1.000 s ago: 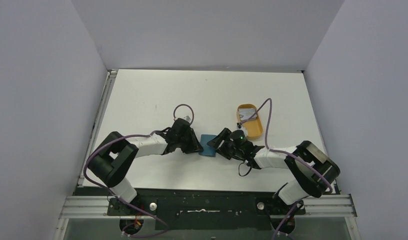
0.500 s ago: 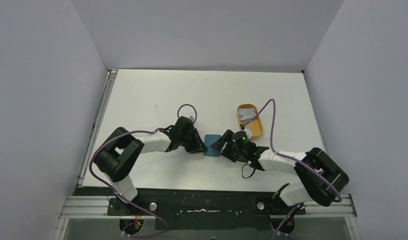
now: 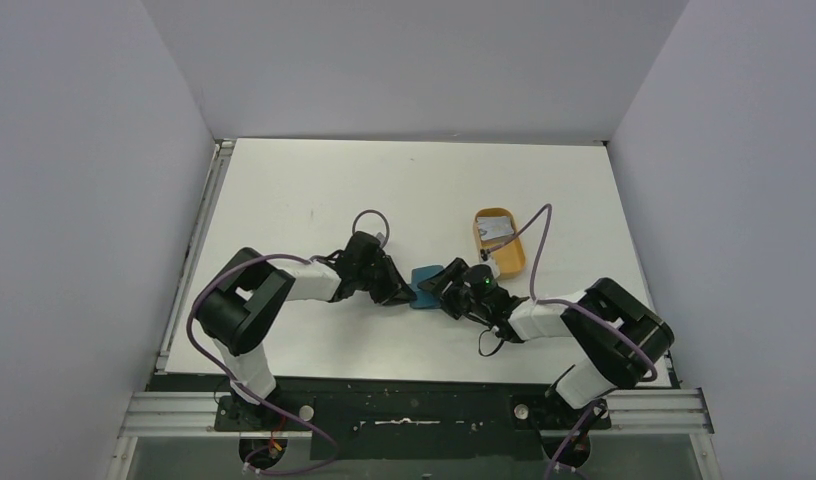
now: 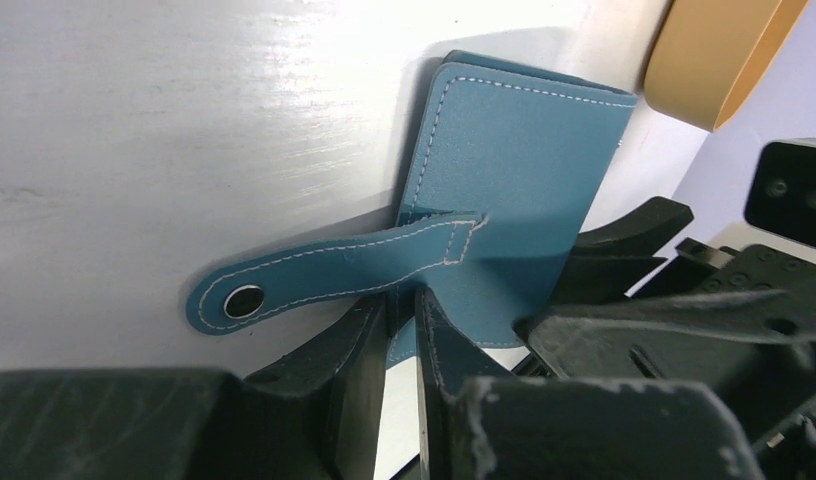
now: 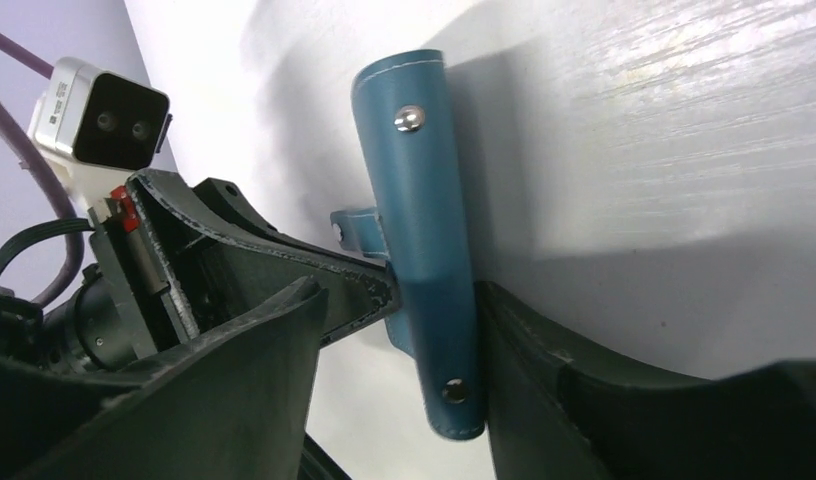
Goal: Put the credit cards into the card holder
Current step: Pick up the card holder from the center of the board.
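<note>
The teal-blue card holder [image 3: 421, 287] is between the two grippers at mid-table, folded shut and lying tilted with its broad face up. My left gripper [image 4: 402, 318] is shut on its near edge beside the loose snap tab [image 4: 324, 272]. In the right wrist view the card holder [image 5: 422, 200] shows edge-on between the wide-open jaws of my right gripper [image 5: 404, 330], against the right-hand finger [image 5: 584, 390]. Whitish credit cards [image 3: 496, 231] lie in the orange tray [image 3: 514, 262] behind the right gripper.
The orange tray's corner shows in the left wrist view [image 4: 719, 50]. Purple cables loop over both arms. Grey walls close the table on three sides, with a metal rail along the left edge [image 3: 199, 250].
The right gripper has barely moved and still straddles the card holder. The card holder lies much as it did before. The left gripper has kept its hold.
</note>
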`<state>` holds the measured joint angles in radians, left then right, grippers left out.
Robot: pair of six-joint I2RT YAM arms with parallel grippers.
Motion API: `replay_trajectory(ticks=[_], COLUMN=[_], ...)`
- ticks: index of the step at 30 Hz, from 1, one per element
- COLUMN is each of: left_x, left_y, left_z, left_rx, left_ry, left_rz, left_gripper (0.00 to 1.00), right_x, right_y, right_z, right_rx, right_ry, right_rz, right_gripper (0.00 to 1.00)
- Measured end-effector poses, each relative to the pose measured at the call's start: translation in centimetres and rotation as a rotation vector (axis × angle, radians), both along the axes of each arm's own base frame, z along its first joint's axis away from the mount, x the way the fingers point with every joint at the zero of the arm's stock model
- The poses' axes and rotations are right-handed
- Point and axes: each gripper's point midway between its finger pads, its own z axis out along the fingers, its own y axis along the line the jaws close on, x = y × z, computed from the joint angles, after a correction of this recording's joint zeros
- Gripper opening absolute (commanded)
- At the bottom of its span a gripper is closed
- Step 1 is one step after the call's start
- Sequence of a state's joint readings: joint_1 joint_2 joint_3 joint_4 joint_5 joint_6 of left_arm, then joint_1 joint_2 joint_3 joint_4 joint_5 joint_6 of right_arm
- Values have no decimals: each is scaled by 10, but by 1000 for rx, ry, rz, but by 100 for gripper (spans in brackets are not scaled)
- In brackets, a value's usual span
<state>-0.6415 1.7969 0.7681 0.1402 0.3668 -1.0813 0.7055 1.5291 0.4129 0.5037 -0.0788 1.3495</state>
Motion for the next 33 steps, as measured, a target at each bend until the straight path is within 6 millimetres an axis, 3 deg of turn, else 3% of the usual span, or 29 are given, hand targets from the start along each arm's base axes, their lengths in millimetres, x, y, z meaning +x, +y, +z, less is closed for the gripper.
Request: replay_trajectory(ticks=[9, 11, 13, 16, 18, 21, 23, 25, 29, 33], left_x=[1, 2, 0, -12, -22, -31, -30, -23, -14, -15], left_y=[-1, -1, 1, 13, 34, 63, 78, 89, 118, 144], left_z=[0, 3, 7, 18, 29, 60, 98, 144, 226, 261], left_rx=[-29, -33, -31, 11, 88, 167, 182, 171, 137, 129], left_ry=[4, -3, -10, -10, -15, -56, -143, -271, -519, -655], left_rz=[6, 7, 8, 12, 29, 70, 102, 148, 272, 359], left_gripper=[9, 22, 39, 60, 69, 76, 81, 97, 97, 97], right_x=[3, 2, -3, -24, -33, -40, -38, -35, -27, -20], right_y=[4, 3, 3, 3, 1, -10, -21, -35, -59, -73], right_z=[-14, -13, -10, 7, 27, 78, 114, 154, 224, 269], right_rx=[10, 2, -24, -102, -150, -226, -281, -367, -608, -874], right_ry=[4, -6, -17, -41, -82, -202, -293, -396, -598, -769], right_rz=[-2, 4, 23, 113, 166, 231, 247, 260, 295, 331], right_gripper=[6, 0, 0, 0, 0, 0, 0, 0, 0, 0])
